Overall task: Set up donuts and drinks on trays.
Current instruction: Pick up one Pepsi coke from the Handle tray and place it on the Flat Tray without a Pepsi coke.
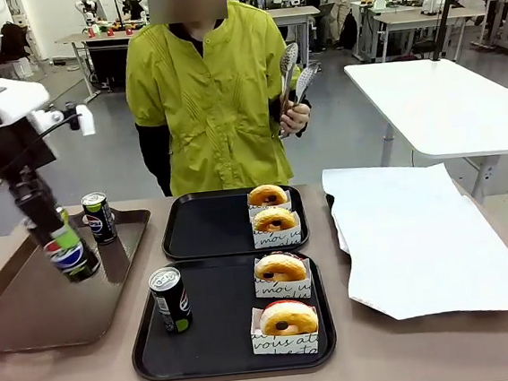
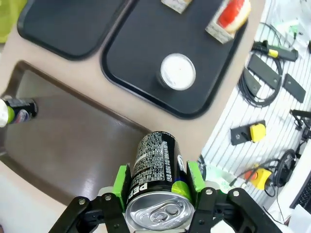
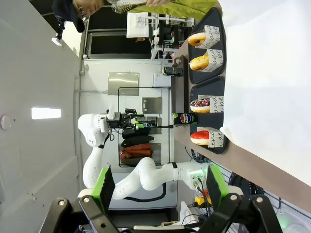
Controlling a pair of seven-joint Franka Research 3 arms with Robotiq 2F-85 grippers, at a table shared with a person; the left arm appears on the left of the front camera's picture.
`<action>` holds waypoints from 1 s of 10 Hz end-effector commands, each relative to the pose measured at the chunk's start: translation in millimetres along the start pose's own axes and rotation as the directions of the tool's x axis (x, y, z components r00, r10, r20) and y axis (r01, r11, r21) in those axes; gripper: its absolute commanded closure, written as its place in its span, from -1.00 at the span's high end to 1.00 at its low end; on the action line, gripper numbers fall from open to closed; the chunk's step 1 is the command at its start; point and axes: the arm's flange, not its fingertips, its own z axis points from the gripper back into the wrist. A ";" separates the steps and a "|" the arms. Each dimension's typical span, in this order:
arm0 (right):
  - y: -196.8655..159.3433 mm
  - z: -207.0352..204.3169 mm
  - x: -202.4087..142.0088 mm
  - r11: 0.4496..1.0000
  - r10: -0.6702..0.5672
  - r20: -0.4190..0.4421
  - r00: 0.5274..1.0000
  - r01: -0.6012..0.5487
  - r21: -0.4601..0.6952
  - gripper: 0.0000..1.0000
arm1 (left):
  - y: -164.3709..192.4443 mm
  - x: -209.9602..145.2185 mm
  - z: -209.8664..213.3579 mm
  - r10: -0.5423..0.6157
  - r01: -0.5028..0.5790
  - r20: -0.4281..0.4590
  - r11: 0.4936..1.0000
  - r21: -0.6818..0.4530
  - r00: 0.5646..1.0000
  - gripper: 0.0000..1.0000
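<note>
My left gripper (image 1: 58,238) hangs over the brown tray (image 1: 32,311), shut on a black soda can (image 1: 73,259) that tilts. In the left wrist view its green pads (image 2: 121,182) clamp that can (image 2: 155,165). A second can (image 1: 170,299) stands on the near black tray (image 1: 222,329), beside two sleeved donuts (image 1: 280,267) (image 1: 289,318). The far black tray (image 1: 203,227) carries two more donuts (image 1: 267,195) (image 1: 275,219). A third can (image 1: 99,216) stands on the brown tray. My right gripper (image 3: 160,187) is open with nothing between its fingers, off the table's side.
A person in a yellow-green top stands at the far side holding tongs (image 1: 292,74). A large white paper sheet (image 1: 421,237) covers the table's right part. Cables and boxes (image 2: 262,97) lie on the floor beyond the table's near edge.
</note>
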 end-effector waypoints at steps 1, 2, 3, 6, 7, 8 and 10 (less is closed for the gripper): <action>-0.2 -0.7 0.0 1.000 0.011 0.010 1.000 -0.011 0.022 1.00 | 28.3 57.5 3.9 0.060 -0.060 0.002 0.997 0.053 0.998 0.16; -0.2 -0.7 0.0 1.000 0.011 0.010 1.000 -0.011 0.022 1.00 | 44.8 83.7 -0.7 0.125 -0.124 0.003 0.986 0.109 0.992 0.16; -0.2 -0.7 0.0 1.000 0.011 0.010 1.000 -0.011 0.022 1.00 | 55.4 98.3 -5.6 0.157 -0.156 -0.001 0.981 0.111 0.988 0.16; -0.2 -0.7 0.0 1.000 0.011 0.010 1.000 -0.011 0.022 1.00 | 102.6 155.0 -31.3 0.281 -0.275 -0.016 0.949 0.157 0.960 0.16; -0.2 -0.7 0.0 1.000 0.011 0.010 1.000 -0.011 0.022 1.00 | 111.1 166.7 -41.5 0.318 -0.315 0.008 0.934 0.168 0.948 0.16; -0.2 -0.7 0.0 1.000 0.011 0.010 1.000 -0.011 0.022 1.00 | 114.9 180.1 -53.7 0.344 -0.344 0.035 0.921 0.181 0.938 0.16; -0.2 -0.7 0.0 1.000 0.011 0.010 1.000 -0.011 0.022 1.00 | 120.5 200.8 -71.1 0.353 -0.361 0.077 0.910 0.206 0.933 0.16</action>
